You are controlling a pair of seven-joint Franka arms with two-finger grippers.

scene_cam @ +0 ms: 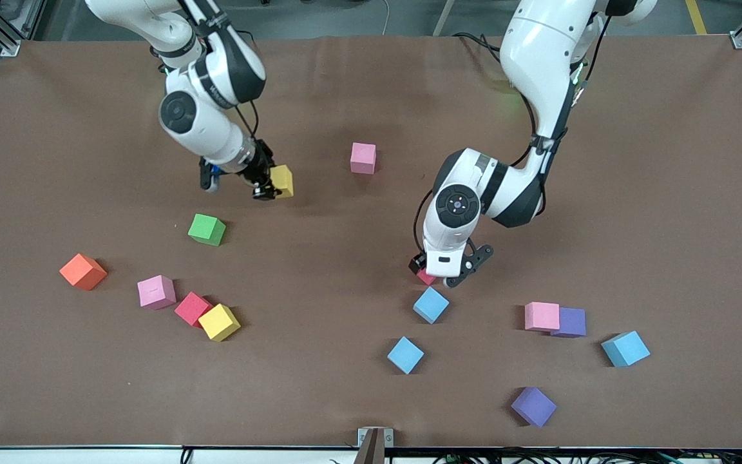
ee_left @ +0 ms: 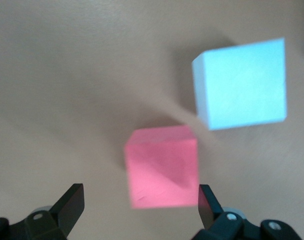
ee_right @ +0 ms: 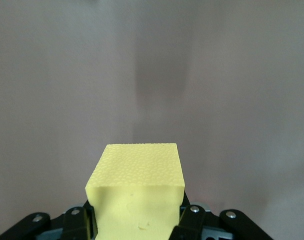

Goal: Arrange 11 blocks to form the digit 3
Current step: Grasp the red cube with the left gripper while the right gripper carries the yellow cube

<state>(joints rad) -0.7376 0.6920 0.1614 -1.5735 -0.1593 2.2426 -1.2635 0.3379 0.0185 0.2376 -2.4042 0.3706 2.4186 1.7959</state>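
Front view: right gripper clamped on yellow block, up over bare worktop beside pink block. Left gripper spread wide over red block, just by light blue block. No digit 3 yet. Next: drop, close on red.
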